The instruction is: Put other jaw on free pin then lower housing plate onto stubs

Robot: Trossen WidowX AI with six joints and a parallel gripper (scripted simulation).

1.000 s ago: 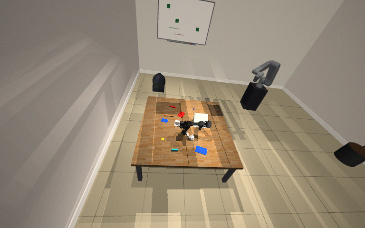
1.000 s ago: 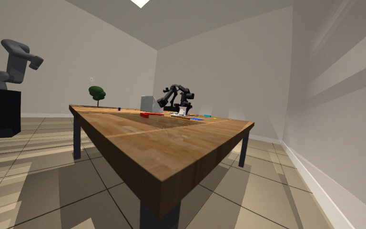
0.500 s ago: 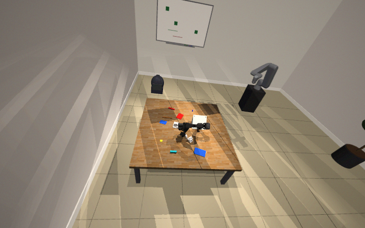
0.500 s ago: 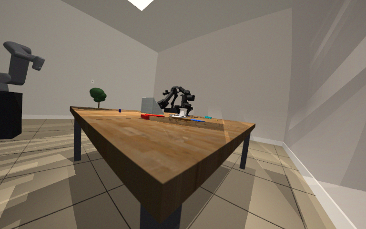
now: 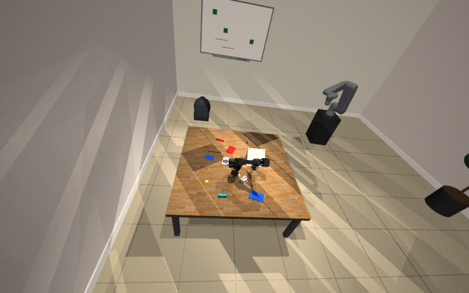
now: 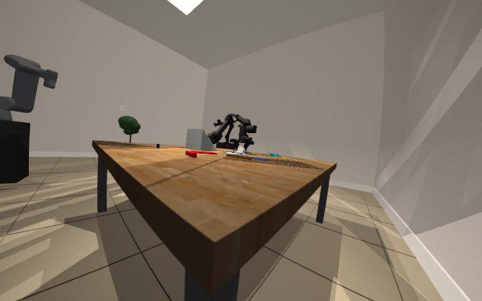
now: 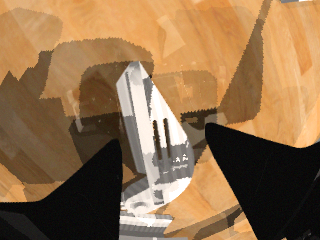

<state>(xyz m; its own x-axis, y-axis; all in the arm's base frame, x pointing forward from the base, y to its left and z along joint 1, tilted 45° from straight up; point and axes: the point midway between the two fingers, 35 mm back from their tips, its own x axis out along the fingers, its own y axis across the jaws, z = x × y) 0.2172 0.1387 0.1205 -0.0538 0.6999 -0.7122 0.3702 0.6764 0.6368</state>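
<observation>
My gripper (image 5: 236,174) (image 6: 241,147) (image 7: 163,138) is partly open, with its fingers on either side of a white jaw (image 7: 170,145). The jaw has two dark slots and a pointed end. A gap shows on the right between jaw and finger; on the left the finger tip is close to it. A white ribbed part (image 7: 145,220), apparently the housing plate, lies at the jaw's rounded end in the wrist view; it also shows in the top view (image 5: 243,179). The white base part (image 5: 225,160) lies beyond the gripper. Its pins and the fitted jaw are too small to tell.
A large white block (image 5: 256,152) (image 6: 194,138) stands beside the arm. Red pieces (image 5: 230,149) (image 5: 220,140), a blue sheet (image 5: 256,196), a small blue piece (image 5: 209,157), a cyan bar (image 5: 222,195) and a yellow square (image 5: 206,181) lie around on the table (image 5: 193,203).
</observation>
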